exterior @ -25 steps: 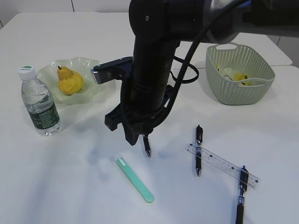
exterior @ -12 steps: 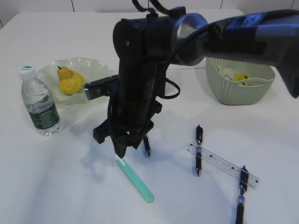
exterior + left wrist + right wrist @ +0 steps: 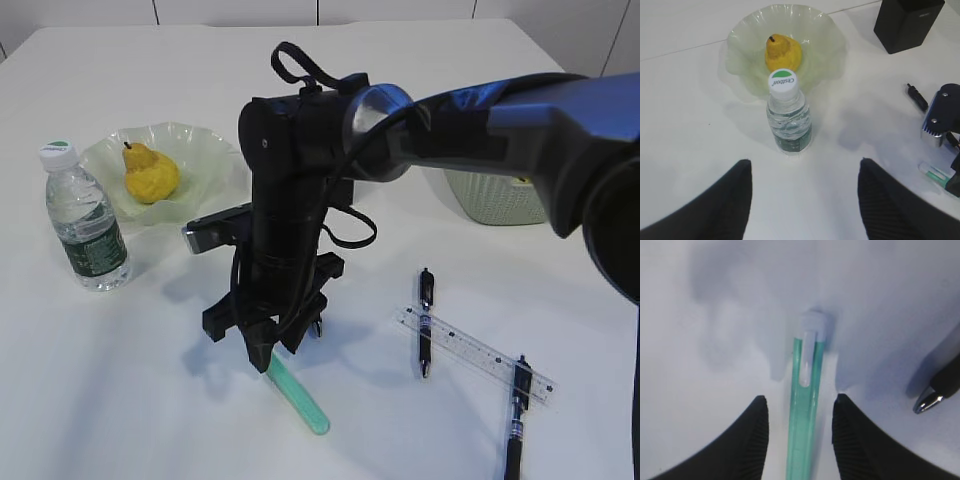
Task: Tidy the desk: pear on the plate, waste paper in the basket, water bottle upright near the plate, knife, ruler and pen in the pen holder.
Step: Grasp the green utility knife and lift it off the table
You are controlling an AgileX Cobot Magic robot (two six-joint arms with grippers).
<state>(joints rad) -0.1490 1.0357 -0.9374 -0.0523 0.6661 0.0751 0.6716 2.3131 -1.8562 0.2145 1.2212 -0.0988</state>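
A teal knife (image 3: 302,402) (image 3: 806,420) lies flat on the white desk (image 3: 120,400). My right gripper (image 3: 266,362) (image 3: 800,399) is down over its white-capped end, open, one finger on each side and apart from it. The yellow pear (image 3: 150,175) (image 3: 782,51) sits on the green plate (image 3: 195,135) (image 3: 832,45). The water bottle (image 3: 85,220) (image 3: 788,117) stands upright in front of the plate. My left gripper (image 3: 804,161) hangs open and empty short of the bottle. A clear ruler (image 3: 478,352) lies across two black pens (image 3: 425,320). The black pen holder (image 3: 907,22) stands behind. The waste paper is hidden.
The sage-green basket (image 3: 500,205) stands at the back right, mostly covered by my right arm. A third black pen (image 3: 316,326) lies just beside the right gripper, its tip (image 3: 927,401) showing in the right wrist view.
My right arm has swung left and down, from above the black pen to straddling the knife's capped end. It now hides most of the basket. The left gripper has not visibly moved.
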